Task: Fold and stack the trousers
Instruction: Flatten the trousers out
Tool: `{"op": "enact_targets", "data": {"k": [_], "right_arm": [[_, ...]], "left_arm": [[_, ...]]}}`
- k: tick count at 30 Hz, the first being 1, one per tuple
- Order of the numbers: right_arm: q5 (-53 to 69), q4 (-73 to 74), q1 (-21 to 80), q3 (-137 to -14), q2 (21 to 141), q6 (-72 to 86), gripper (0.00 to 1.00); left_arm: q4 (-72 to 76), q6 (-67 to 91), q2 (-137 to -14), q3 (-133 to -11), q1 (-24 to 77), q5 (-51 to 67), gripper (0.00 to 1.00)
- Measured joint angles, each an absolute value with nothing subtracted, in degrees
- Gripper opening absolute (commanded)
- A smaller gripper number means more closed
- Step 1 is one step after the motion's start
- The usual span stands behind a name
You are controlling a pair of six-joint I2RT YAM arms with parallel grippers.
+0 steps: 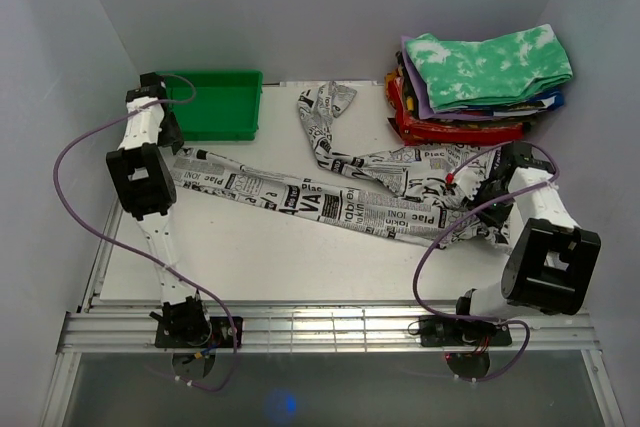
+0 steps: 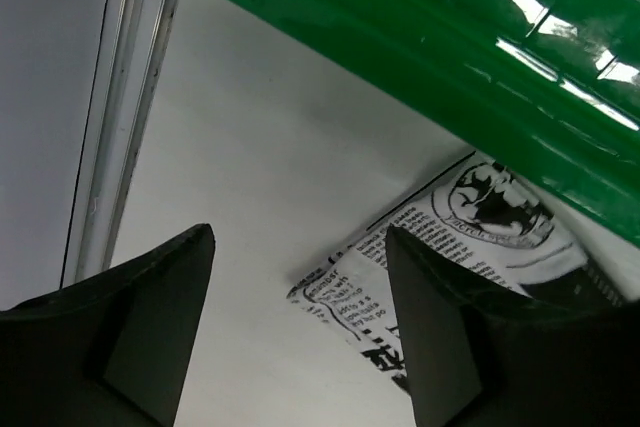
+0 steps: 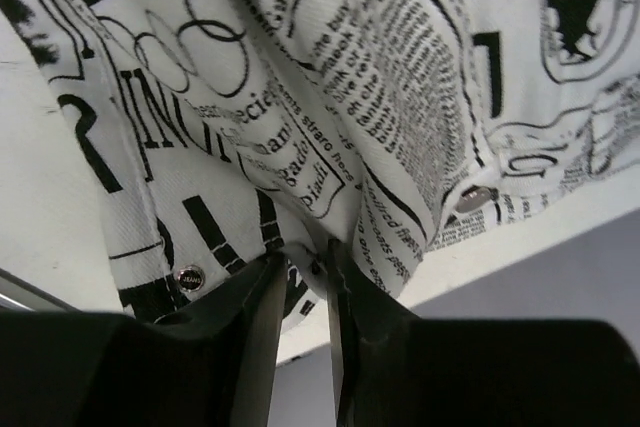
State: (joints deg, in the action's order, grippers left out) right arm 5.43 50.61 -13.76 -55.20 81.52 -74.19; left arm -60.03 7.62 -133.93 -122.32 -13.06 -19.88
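Trousers [image 1: 300,197] lay sprawled across the table [image 1: 250,257], waistband clamped thinly in my right gripper [image 3: 305,262]; my left gripper [image 2: 298,247] hung spread above a leg hem. Pulling might slip that shallow pinch free.

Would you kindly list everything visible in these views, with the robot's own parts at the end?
trousers: one, white with black newspaper print, spread unfolded across the table.
bin: one, green, back left.
tie-dye garment: one, green and white, folded, on top of the back-right pile.
folded clothes: several, red and multicoloured, beneath it.
table: one, white.
left gripper: one, black, open above a trouser-leg end beside the bin.
right gripper: one, black, shut on the trousers' right end.
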Motion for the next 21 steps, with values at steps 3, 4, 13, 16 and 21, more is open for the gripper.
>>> {"op": "enact_targets", "data": {"k": [3, 4, 13, 16, 21], "right_arm": [[4.19, 50.61, -13.78, -59.05, 84.09, -73.25, 0.56], [3.99, 50.63, -13.8, -59.68, 84.14, -73.08, 0.6], [3.2, 52.42, -13.89, -60.51, 76.69, -72.44, 0.49], [3.6, 54.11, -13.98, -60.53, 74.35, -71.94, 0.41], [4.93, 58.5, -14.15, -61.76, 76.51, -69.69, 0.37]], "left_arm": [[-60.31, 6.68, -134.41, -122.89, -14.46, -18.35, 0.84], [-59.48, 5.93, -133.36, -122.41, -15.27, -17.17, 0.85], [-52.77, -5.5, -116.22, -104.66, -23.73, 2.85, 0.71], [-51.96, -9.3, -115.35, -102.17, -23.29, 10.87, 0.63], [-49.74, -15.14, -118.74, -100.4, -19.57, 17.52, 0.55]]}}
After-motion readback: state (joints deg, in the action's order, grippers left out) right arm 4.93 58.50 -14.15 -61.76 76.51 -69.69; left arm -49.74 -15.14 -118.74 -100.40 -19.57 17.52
